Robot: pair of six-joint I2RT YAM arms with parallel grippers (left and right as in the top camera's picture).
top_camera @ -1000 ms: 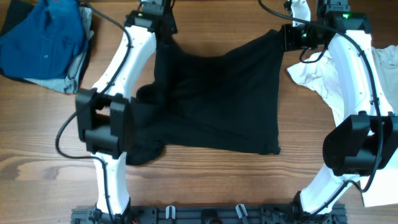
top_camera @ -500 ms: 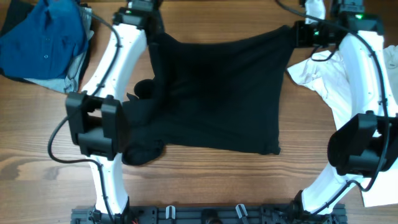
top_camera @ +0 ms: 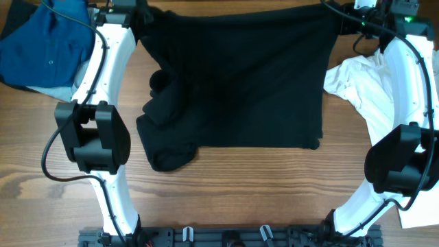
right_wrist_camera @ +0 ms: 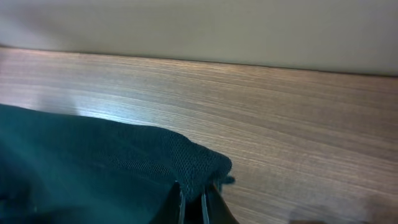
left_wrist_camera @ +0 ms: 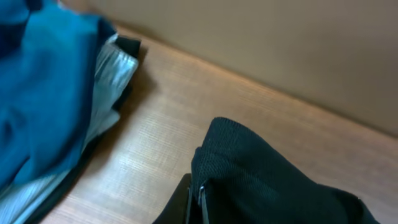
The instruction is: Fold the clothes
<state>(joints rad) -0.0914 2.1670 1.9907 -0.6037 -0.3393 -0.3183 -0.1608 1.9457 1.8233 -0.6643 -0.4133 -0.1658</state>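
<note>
The black T-shirt point(top_camera: 233, 75) hangs stretched wide between my two grippers along the far edge of the table. Its lower part lies on the wood, with a bunched sleeve point(top_camera: 168, 147) at the lower left. My left gripper point(top_camera: 142, 16) is shut on the shirt's far left corner. In the left wrist view, black fabric point(left_wrist_camera: 267, 180) is pinched between the left gripper point(left_wrist_camera: 196, 191). My right gripper point(top_camera: 335, 18) is shut on the far right corner, and the right wrist view shows the right gripper point(right_wrist_camera: 191, 194) clamping a fold of the shirt point(right_wrist_camera: 112, 162).
A blue buttoned shirt point(top_camera: 48, 44) lies on grey cloth at the far left, also seen as the blue shirt point(left_wrist_camera: 43, 93) in the left wrist view. A white T-shirt point(top_camera: 360, 86) is crumpled at the right. White paper point(top_camera: 420, 214) sits at the front right corner.
Both grippers have moved toward the far edge and apart with the shirt in them. The fabric has gone from sagging to spread wide and taut.
</note>
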